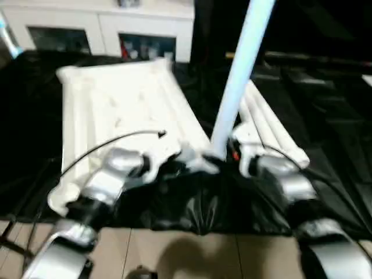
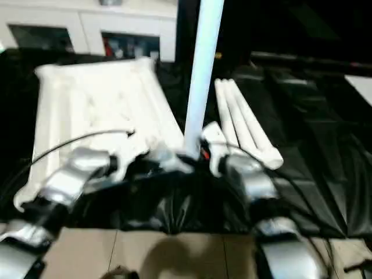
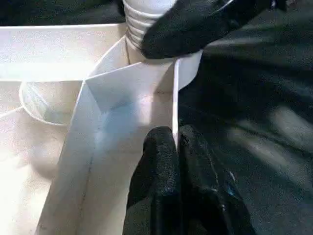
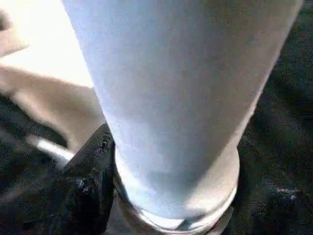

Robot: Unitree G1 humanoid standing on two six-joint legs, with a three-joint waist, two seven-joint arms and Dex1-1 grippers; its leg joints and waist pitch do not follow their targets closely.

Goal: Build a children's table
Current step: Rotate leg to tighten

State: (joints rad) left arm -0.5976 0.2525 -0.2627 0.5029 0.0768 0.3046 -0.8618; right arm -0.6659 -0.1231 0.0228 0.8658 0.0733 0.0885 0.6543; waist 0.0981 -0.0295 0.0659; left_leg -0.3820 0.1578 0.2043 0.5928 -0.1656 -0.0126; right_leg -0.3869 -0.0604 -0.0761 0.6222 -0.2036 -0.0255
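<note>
The white table top [image 1: 116,110] lies underside up on black cloth. My left gripper [image 3: 175,134] is shut on the thin rim wall [image 3: 174,93] at the near right corner, next to the corner socket. One white leg [image 1: 238,75] stands upright in that socket, and its ribbed end [image 3: 137,19] shows in the left wrist view. My right gripper [image 1: 224,154] is closed around the base of this leg. One black finger [image 4: 90,166] presses against the leg [image 4: 181,98]. Three more legs [image 1: 270,131] lie side by side to the right of the top.
A white cabinet with glass doors [image 1: 99,26] stands behind the work. Black cloth [image 1: 325,116] covers the area and ends near me at a pale floor [image 1: 192,256]. A thin black cable [image 1: 110,142] arcs over my left forearm.
</note>
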